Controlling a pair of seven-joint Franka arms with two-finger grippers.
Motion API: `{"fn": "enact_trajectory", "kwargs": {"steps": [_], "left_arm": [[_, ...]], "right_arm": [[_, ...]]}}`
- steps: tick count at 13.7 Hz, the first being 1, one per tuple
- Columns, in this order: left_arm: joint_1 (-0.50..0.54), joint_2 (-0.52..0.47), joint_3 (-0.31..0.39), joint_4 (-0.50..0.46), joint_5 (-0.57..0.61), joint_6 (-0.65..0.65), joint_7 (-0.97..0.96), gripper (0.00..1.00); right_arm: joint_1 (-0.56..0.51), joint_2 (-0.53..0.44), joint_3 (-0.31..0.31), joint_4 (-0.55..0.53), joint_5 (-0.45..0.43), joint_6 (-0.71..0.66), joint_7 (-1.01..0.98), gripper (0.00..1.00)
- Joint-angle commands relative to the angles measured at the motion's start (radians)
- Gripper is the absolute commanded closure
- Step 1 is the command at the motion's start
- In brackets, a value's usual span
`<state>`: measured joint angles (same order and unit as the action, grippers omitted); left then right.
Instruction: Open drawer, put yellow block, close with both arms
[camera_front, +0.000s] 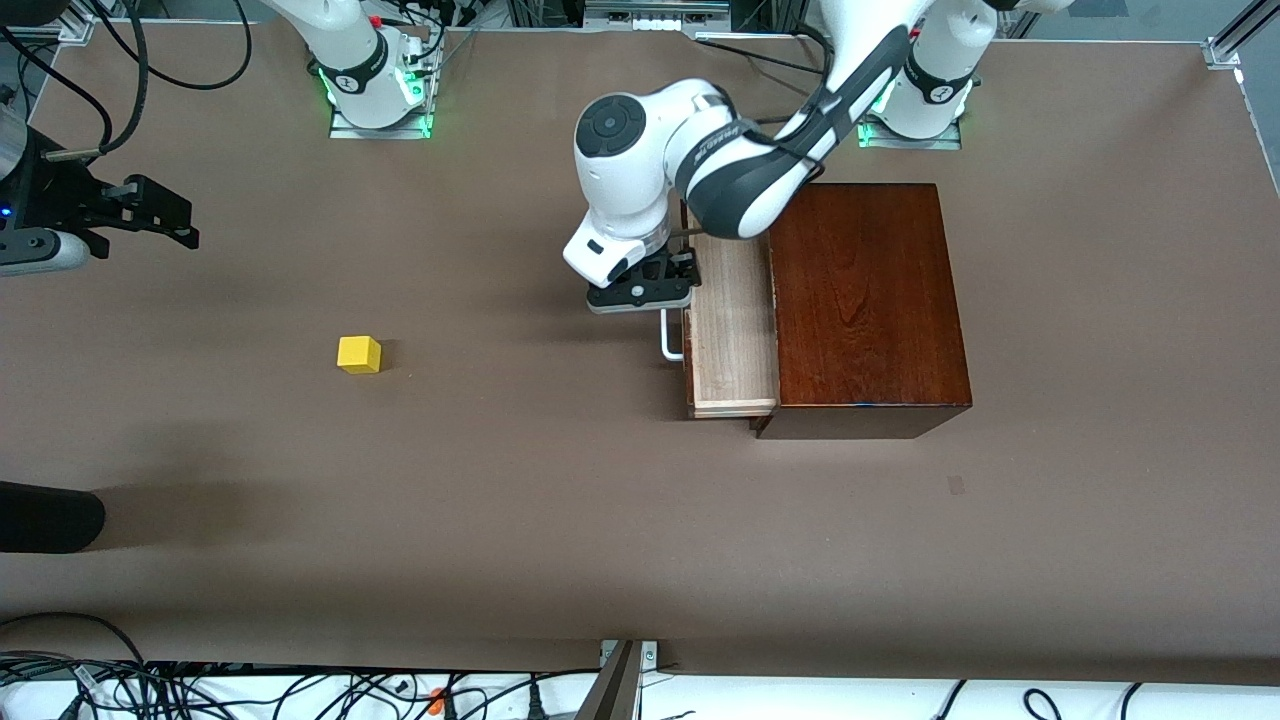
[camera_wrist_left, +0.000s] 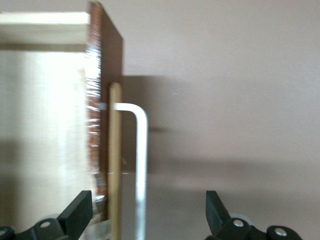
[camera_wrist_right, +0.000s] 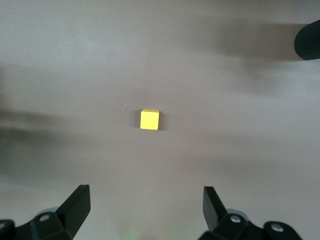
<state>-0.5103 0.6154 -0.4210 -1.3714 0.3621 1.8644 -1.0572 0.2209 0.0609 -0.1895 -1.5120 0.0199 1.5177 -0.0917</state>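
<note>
Brown table holds a yellow block and a half-open drawer. Left gripper spreads open jaws above the handle; right gripper hangs open, empty.

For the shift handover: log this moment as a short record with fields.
drawer: pulled partly out of the wooden box, tray empty as far as it shows
handle: white bar, below the open jaws of the left gripper
yellow block: on the table, toward the right arm's end, untouched
right gripper: up in the air toward the right arm's end, jaws open, holding nothing
</note>
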Motion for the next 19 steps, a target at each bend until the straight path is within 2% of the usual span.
{"fn": "enact_trajectory", "kwargs": {"steps": [1, 5, 6, 8, 10, 12, 14, 16, 17, 18, 19], "left_arm": [[0.076, -0.081, -0.002, 0.006, -0.089, -0.079, 0.095, 0.00], [0.206, -0.161, -0.004, 0.009, -0.123, -0.249, 0.397, 0.00], [0.237, -0.183, -0.005, 0.009, -0.124, -0.287, 0.445, 0.00], [0.310, -0.226, -0.002, 0.009, -0.184, -0.349, 0.563, 0.00], [0.367, -0.262, -0.002, 0.009, -0.195, -0.427, 0.664, 0.00], [0.435, -0.299, -0.004, 0.009, -0.221, -0.453, 0.721, 0.00], [0.515, -0.339, -0.002, 0.009, -0.275, -0.491, 0.813, 0.00], [0.590, -0.365, -0.005, 0.011, -0.278, -0.525, 0.900, 0.00], [0.607, -0.400, 0.019, 0.002, -0.296, -0.522, 0.961, 0.00], [0.607, -0.436, 0.084, -0.017, -0.320, -0.519, 1.020, 0.00], [0.574, -0.465, 0.184, -0.049, -0.353, -0.515, 1.077, 0.00]], "right_arm": [[-0.011, 0.008, 0.005, 0.021, 0.002, -0.021, -0.014, 0.00], [-0.011, 0.002, 0.002, 0.019, 0.017, -0.059, -0.005, 0.00], [-0.012, 0.011, 0.002, 0.021, 0.043, -0.057, -0.008, 0.00], [-0.020, 0.025, 0.002, 0.018, 0.046, -0.059, -0.008, 0.00], [-0.026, 0.062, 0.002, 0.016, 0.046, -0.065, -0.037, 0.00], [-0.017, 0.063, 0.007, 0.016, 0.025, -0.056, -0.069, 0.00], [-0.020, 0.118, 0.009, 0.013, 0.031, -0.073, -0.069, 0.00], [-0.026, 0.134, 0.005, 0.013, 0.025, -0.071, -0.075, 0.00], [-0.026, 0.141, 0.005, 0.016, 0.025, -0.074, -0.089, 0.00], [-0.026, 0.146, 0.005, 0.013, 0.028, -0.073, -0.089, 0.00], [-0.025, 0.148, 0.005, 0.001, 0.032, -0.071, -0.091, 0.00]]}}
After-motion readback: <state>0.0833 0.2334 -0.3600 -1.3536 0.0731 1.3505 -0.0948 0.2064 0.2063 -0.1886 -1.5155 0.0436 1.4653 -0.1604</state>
